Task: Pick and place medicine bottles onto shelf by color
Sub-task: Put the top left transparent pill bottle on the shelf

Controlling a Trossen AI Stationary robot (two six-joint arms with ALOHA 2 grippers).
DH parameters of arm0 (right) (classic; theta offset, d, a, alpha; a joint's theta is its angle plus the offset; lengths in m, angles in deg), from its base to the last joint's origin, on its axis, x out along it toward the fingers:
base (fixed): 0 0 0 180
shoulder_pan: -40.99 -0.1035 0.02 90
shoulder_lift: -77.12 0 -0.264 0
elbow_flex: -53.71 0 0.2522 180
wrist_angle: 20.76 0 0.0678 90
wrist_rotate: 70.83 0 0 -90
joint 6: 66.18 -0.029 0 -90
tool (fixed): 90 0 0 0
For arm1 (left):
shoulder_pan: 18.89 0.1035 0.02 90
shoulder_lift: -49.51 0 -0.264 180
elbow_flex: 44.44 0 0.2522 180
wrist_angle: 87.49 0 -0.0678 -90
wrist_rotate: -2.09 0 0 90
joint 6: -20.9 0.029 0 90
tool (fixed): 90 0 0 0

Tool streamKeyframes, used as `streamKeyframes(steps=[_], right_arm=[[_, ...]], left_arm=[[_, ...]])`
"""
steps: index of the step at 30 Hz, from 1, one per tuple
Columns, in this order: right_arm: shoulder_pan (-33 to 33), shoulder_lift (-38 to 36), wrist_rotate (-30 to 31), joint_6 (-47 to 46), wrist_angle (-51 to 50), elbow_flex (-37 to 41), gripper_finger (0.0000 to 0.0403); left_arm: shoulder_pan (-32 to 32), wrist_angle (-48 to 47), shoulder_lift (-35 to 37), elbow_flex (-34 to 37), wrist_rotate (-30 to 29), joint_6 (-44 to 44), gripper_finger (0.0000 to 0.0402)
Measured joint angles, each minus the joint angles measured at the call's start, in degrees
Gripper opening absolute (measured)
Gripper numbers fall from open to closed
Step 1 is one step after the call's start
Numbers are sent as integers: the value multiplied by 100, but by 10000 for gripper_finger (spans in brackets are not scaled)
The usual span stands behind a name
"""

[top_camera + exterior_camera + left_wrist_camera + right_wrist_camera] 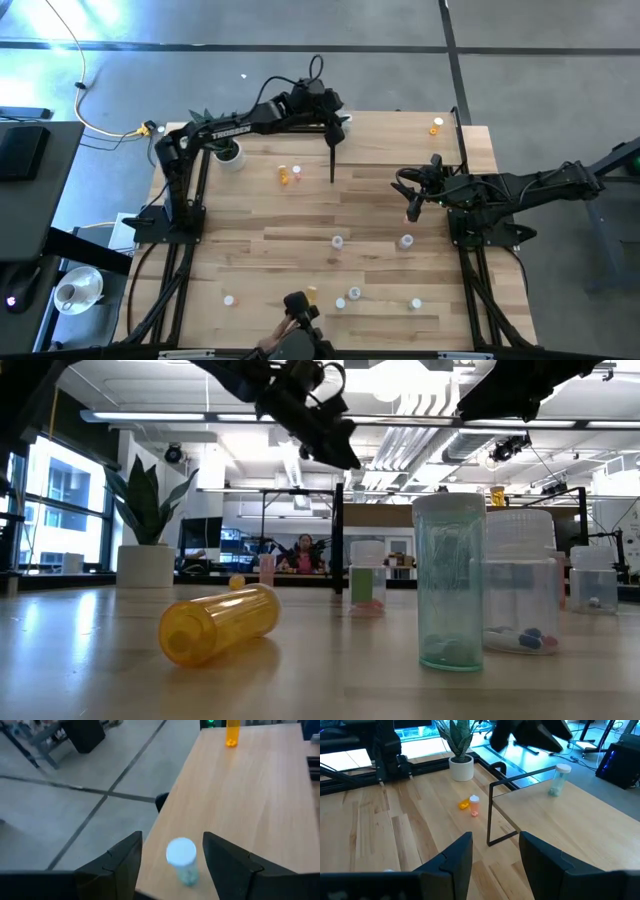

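One teal bottle (182, 861) upright on shelf (260, 795) corner | left tool (170, 865) part-open, clear of it, gripping nothing | likely light, slick, tippy: grip mid-body | right tool (492, 852) part-open, empty, above worktop (300, 215)

A snake plant in a white pot (462, 766) stands on the planked table (300, 220). A seated person (303, 554) shows in the room beyond.
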Motion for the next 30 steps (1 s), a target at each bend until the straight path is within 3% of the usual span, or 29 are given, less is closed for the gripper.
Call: streamKeyframes(steps=[6, 12, 16, 20, 30], right_arm=[[-1, 2, -377, 1, -158, 0, 154], [-2, 60, -964, 0, -156, 0, 154], [-2, 226, -999, 45, -59, 0, 154], [0, 402, -1266, 296, 220, 0, 154], [-2, 843, -2635, 446, 496, 0, 154]], left_arm=[[-73, -990, 595, -2, 292, -53, 200], [-85, -1814, 1155, 34, 1210, -188, 201], [-118, -1777, 1491, 524, 1830, -340, 201], [-302, -1259, 1763, 1349, 2042, -447, 198], [-878, 871, 2307, 3262, 2024, -884, 198]])
